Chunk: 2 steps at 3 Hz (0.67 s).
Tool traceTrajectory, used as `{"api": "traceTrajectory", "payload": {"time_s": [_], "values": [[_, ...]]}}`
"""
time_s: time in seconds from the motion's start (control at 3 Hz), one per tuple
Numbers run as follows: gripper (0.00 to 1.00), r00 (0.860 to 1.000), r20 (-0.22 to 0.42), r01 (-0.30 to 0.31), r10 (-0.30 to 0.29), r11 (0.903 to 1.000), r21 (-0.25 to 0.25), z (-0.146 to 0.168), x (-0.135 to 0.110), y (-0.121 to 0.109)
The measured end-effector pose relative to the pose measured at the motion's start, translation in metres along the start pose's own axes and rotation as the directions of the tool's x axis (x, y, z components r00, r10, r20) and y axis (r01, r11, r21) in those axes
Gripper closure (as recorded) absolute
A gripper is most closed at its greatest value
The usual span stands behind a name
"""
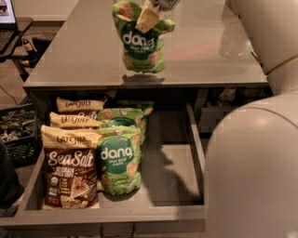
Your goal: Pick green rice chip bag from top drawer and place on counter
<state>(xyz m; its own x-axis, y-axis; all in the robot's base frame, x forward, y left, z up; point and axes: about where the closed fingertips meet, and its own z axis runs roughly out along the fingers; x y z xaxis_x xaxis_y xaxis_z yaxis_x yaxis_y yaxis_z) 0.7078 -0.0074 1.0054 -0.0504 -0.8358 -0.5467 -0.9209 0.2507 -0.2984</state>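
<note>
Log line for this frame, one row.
gripper: top of view, over counter | jaws: shut on green rice chip bag top | top drawer: open | release: not yet

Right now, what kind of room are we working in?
Probably an office snack kitchen or break area: a long grey counter, a top drawer stocked with snack bags, a laptop nearby. The gripper holds a green rice chip bag over the counter.

Gripper (pixel 150 13) at top centre, far side, mostly cut off by upper edge. Tan fingers (pixel 145 22) angled down-left, pinched on top edge of green rice chip bag (pixel 139 44). Arm (pixel 253 172): bulky pale segments fill right side, near, rising to upper right corner.
</note>
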Motion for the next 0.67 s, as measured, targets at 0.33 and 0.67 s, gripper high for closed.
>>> {"api": "traceTrajectory", "payload": {"time_s": [0.33,0.67], "values": [[1.0,1.0,-0.006,0.009,-0.009,1.0,0.004,0.013,-0.005,-0.022],[1.0,1.0,-0.022,0.005,-0.006,0.9991,-0.043,0.061,-0.004,-0.036]]}}
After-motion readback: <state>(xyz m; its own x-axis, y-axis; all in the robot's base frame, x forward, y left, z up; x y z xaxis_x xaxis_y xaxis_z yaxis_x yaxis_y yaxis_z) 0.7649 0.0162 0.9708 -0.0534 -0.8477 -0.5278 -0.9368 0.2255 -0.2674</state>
